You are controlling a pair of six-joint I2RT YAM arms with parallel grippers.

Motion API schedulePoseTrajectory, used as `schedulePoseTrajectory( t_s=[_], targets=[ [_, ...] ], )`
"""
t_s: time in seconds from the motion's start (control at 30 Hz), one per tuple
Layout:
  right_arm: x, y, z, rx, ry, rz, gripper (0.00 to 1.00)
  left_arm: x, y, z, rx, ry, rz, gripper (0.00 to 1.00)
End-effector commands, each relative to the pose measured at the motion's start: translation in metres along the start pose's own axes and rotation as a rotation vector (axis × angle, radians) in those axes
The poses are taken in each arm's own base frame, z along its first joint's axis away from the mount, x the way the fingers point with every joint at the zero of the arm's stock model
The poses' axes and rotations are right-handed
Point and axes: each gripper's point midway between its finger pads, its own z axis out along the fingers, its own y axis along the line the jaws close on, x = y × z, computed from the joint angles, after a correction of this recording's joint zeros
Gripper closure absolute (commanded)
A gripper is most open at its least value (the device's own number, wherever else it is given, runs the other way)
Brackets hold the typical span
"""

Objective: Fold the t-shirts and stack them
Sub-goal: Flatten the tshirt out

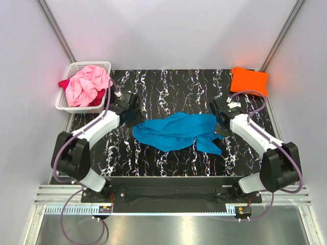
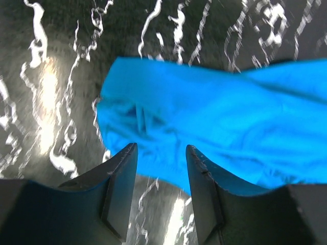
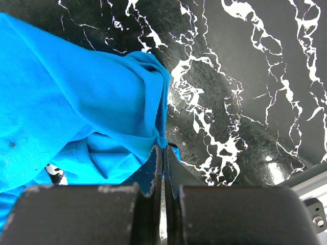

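blue shirt (image 1: 176,131) looks limp, light; left end effector (image 2: 161,149) half-wide, empty; right end effector (image 3: 163,148) pinches its 3 o'clock edge; best grabbed at corners.

Black marbled table (image 1: 168,87), turquoise t-shirt (image 1: 176,131) crumpled mid-table, orange t-shirt (image 1: 249,80) far right corner, white basket (image 1: 65,84) far left.

Turquoise tee (image 1: 176,131) rumpled centre; orange tee (image 1: 249,80) folded; pink tee (image 1: 88,84) atop red tee (image 1: 64,83).

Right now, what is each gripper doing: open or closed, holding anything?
Left gripper: open, holding nothing, by the turquoise t-shirt.
Right gripper: closed, pinching the turquoise t-shirt's edge.
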Motion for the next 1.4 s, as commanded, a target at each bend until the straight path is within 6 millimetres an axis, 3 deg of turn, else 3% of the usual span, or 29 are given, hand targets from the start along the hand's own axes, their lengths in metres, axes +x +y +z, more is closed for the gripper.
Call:
schedulePoseTrajectory(
  t_s=[0.0,0.4,1.1,1.37],
  targets=[
    [0.001,0.005,0.003,-0.018,0.003,0.024,1.0,-0.03,-0.019,0.014,0.106,-0.078,-0.086,0.52],
    [0.008,0.006,0.012,0.001,0.03,0.004,1.0,-0.043,0.016,0.036,0.055,-0.135,-0.194,0.52],
    [0.009,0.006,0.015,0.009,0.035,0.006,1.0,-0.026,0.031,0.057,-0.011,-0.055,-0.234,0.51],
    [0.01,0.006,0.017,0.014,0.041,0.002,1.0,-0.028,0.032,0.056,-0.018,-0.06,-0.229,0.51]
  ],
)
